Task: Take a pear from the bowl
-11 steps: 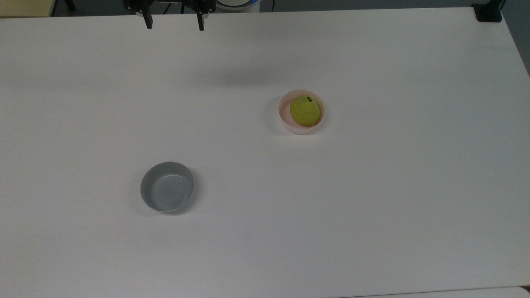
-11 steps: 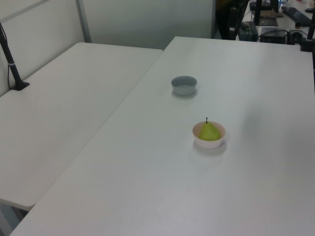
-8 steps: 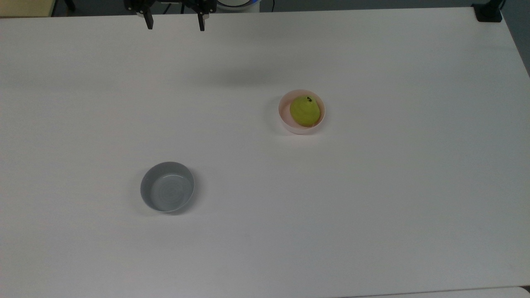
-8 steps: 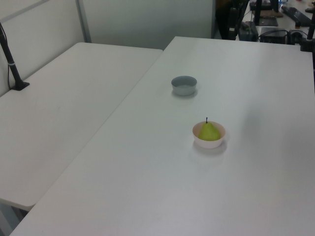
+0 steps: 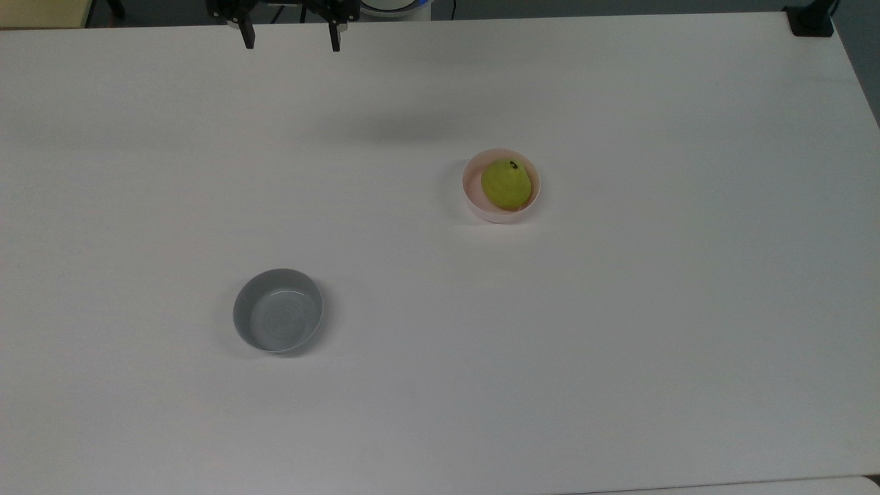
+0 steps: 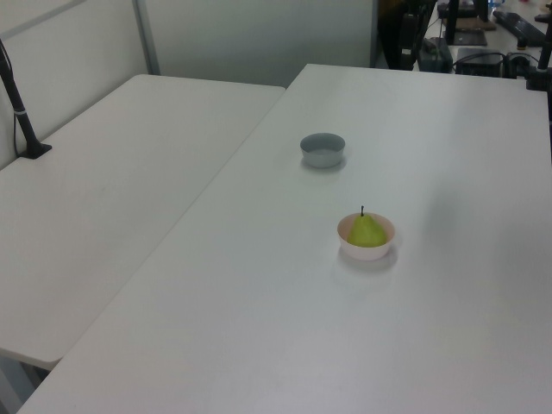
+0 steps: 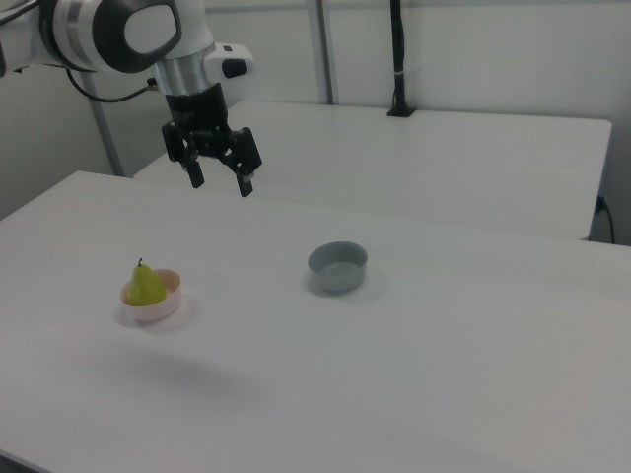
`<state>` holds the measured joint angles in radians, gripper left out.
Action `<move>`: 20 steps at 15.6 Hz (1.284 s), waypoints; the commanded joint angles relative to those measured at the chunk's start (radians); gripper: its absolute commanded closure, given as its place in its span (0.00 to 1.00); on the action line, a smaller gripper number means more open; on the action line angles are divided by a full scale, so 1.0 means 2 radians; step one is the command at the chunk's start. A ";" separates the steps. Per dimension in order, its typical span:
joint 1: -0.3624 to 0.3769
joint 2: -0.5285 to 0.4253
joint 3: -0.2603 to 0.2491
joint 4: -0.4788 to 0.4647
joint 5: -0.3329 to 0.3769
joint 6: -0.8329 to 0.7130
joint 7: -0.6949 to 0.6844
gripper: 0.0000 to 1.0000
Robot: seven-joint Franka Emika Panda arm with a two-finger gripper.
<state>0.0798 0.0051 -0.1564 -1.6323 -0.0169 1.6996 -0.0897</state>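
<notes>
The small yellow-green pear with a short dark stem sits upright in the small round pale pink plastic bowl, well apart from the grey bowl. The black two-finger gripper hangs high above the white table, fingers spread wide, holding nothing. Recommendation: centre over the pear, descend vertically, and close across its widest part while clearing the bowl's rim.

smooth plastic-looking bowl, matt table
</notes>
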 commanded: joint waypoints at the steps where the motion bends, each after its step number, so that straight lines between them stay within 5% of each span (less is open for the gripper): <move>1: -0.007 -0.001 0.007 0.002 0.008 0.002 0.000 0.00; 7: -0.006 0.004 0.009 0.003 0.008 0.002 -0.072 0.00; 14: -0.008 0.006 0.077 0.002 0.007 -0.001 -0.146 0.00; 20: 0.009 0.031 0.140 -0.006 0.005 0.004 -0.051 0.00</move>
<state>0.0825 0.0323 0.0799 -1.6391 -0.0161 1.6994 -0.2876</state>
